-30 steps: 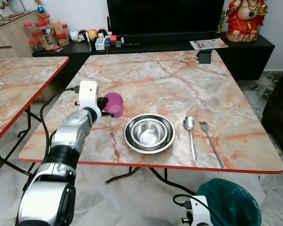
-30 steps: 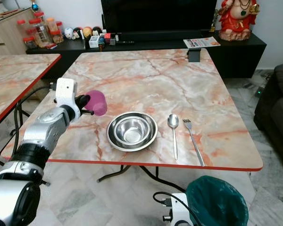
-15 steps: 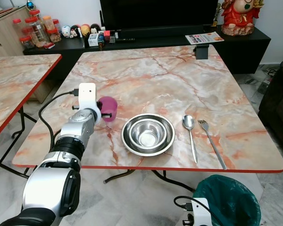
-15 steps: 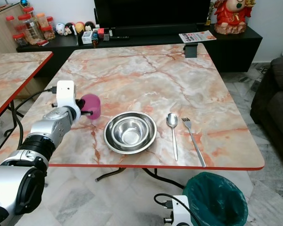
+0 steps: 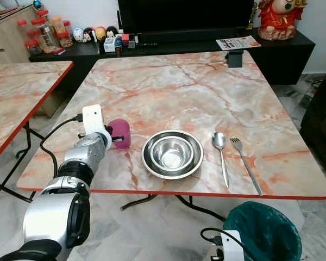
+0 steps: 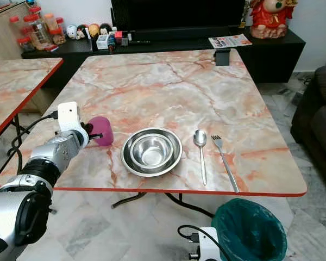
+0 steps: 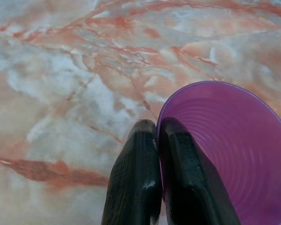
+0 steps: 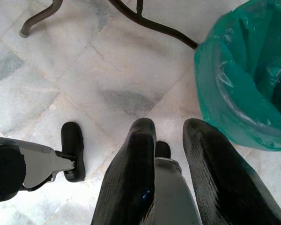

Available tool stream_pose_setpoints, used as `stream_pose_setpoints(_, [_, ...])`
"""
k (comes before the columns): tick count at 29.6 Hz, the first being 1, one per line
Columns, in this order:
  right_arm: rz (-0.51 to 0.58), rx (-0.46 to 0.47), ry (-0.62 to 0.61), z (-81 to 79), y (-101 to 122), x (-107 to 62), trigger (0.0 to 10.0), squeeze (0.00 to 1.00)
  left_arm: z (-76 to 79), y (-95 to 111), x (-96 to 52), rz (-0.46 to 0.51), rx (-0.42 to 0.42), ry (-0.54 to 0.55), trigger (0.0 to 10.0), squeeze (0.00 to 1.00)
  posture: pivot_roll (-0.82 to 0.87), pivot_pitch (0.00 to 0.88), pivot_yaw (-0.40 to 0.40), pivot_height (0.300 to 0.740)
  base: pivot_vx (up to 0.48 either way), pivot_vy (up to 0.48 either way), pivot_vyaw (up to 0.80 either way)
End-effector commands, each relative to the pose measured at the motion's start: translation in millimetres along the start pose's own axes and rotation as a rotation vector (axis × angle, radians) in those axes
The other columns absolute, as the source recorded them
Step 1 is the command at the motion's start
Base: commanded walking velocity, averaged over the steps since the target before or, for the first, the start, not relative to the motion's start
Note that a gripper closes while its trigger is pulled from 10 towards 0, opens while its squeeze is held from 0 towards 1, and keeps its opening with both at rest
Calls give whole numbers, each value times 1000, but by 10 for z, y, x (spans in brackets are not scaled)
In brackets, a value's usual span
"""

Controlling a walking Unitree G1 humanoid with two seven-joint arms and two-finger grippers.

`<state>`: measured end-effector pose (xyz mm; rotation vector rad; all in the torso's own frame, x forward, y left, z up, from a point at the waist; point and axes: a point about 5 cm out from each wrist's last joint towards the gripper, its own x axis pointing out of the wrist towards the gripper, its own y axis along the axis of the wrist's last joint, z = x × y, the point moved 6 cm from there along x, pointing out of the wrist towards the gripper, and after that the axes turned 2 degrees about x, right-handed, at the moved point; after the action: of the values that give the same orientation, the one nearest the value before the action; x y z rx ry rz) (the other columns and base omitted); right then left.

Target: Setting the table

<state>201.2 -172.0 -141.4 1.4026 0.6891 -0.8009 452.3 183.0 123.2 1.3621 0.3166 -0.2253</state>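
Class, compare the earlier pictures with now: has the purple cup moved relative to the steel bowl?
Yes. The purple cup, pinched at its rim by the left gripper, has come down from tilted in the air to the tabletop, left of the steel bowl.

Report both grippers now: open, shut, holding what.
Left gripper: shut on the rim of the purple cup, at the table.
Right gripper: open, holding nothing, hanging over the floor beside the green bin.

eyes: high, sharing table (image 5: pixel 206 87) | left wrist: close, tabletop | right wrist: floorward
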Motion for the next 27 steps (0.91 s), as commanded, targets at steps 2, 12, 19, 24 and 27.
stream_pose_setpoints(2, [-5, 19, 0, -22, -21, -4, 10000, 0, 9, -65, 5, -37, -13, -7, 10000, 0, 2, 24, 105, 723, 0, 0, 0])
stream_pose_setpoints(12, [-2, 19, 0, -21, -6, -1, 10000, 0, -9, -18, 6, -24, 6, -1, 10000, 1000, 4, 22, 103, 723, 0, 0, 0])
stream_pose_setpoints(19, [0, 18, 1, -28, 9, 2, 10000, 0, -10, 40, 6, -9, 1, -1, 10000, 1000, 4, 18, 103, 723, 0, 0, 0])
stream_pose_setpoints(24, [3, 21, 1, -30, 19, 3, 10000, 0, -34, 123, 3, 17, 10, 9, 10000, 1000, 7, 16, 102, 723, 0, 0, 0])
stream_pose_setpoints(27, [3, 20, 1, -30, 20, 4, 10000, 0, -34, 169, 0, 31, 13, 10, 10000, 1000, 8, 16, 101, 723, 0, 0, 0])
